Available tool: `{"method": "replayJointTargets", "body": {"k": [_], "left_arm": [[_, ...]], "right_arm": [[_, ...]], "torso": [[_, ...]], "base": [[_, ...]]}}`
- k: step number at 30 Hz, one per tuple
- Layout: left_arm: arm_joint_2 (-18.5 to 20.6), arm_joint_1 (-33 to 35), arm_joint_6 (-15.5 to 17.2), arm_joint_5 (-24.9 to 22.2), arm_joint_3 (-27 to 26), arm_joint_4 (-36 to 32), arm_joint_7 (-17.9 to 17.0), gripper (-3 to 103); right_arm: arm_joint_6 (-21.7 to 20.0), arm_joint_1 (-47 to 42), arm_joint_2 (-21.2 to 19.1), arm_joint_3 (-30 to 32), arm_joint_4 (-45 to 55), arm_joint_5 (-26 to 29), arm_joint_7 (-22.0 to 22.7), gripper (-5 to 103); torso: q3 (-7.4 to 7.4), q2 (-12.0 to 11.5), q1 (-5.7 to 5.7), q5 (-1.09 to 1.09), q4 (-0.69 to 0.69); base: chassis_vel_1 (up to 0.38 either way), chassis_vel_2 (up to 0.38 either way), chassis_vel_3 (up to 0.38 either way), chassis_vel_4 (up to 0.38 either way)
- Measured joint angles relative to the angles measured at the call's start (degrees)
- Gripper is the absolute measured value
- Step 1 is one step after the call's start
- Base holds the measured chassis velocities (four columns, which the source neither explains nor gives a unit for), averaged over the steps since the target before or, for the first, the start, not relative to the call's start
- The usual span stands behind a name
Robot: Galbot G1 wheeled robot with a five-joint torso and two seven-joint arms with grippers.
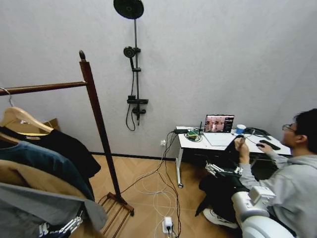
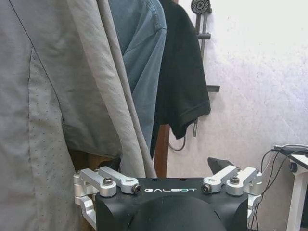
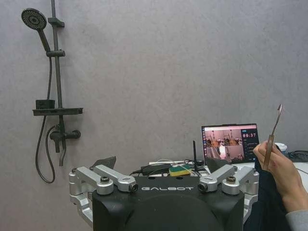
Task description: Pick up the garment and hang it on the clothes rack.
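Right wrist view shows the garment (image 3: 263, 207) as dark cloth hanging below a light wooden hanger whose metal hook (image 3: 276, 118) is held upright in a person's hand (image 3: 279, 168). In the head view the same black cloth (image 1: 218, 193) drapes at lower right, in front of the bench (image 1: 218, 141), and is not on the clothes rack (image 1: 99, 124), which stands at left of frame. The right pincer (image 1: 218, 170) is just beside the cloth, near the hand (image 1: 241, 145); its fingers are spread wide with nothing between them (image 3: 161, 163). The left pincer (image 1: 59, 228) sits at lower left under the hung clothes, also spread wide and empty (image 2: 166, 163). Probable faults:

- Closing on loose cloth instead of the hanger would likely let the thin top slide off.
- Closing near the hook risks pinching the person's fingers.
- Cables (image 1: 158, 188) lie on the floor between bench and rack and could foul the base or snag trailing fabric.
- The rail (image 1: 44, 88) already carries a black top (image 1: 69, 146), a teal shirt (image 1: 39, 158) and a grey coat (image 1: 44, 203), so free rail is short and the hook could strike a neighbouring hanger.
- The left pincer, close against those clothes, could drag one off if it moves.
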Motion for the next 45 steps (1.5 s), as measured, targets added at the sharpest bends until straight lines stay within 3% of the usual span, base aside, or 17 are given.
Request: {"method": "replayJointTargets", "body": {"k": [45], "left_arm": [[0.0,0.0,0.0,0.0,0.01,0.0,0.0,100]], "right_arm": [[-0.49,1.24,0.06,-3.38,0.0,-1.51,0.62,100]], "torso": [[0.0,0.0,-0.01,0.0,0.0]], "base": [[0.076,-0.165,-0.165,0.07]]}}
